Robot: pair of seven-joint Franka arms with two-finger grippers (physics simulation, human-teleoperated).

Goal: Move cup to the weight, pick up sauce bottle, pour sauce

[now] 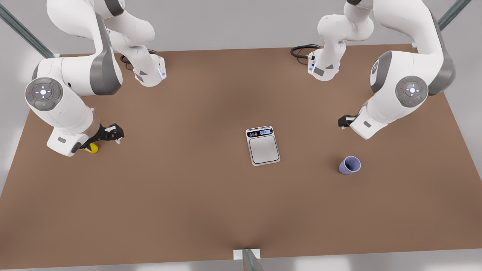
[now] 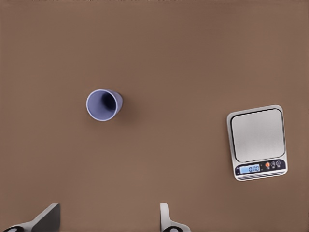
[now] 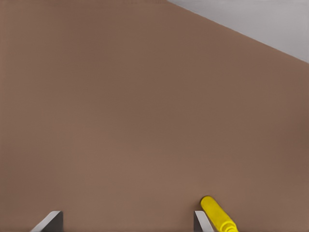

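We see the cup (image 1: 350, 165) upright on the tabletop (image 1: 169, 195), well right of the scale (image 1: 263, 145). The left end effector (image 2: 108, 220), spread, hangs above it; a skewed descent could tip it. The right end effector (image 3: 128, 222), spread, hovers beside the sauce bottle (image 1: 91, 148). The scale's display reads zero.

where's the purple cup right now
The cup stands upright on the bare table, toward the front view's right, apart from the scale and not on its plate. The left gripper hovers nearby, open.
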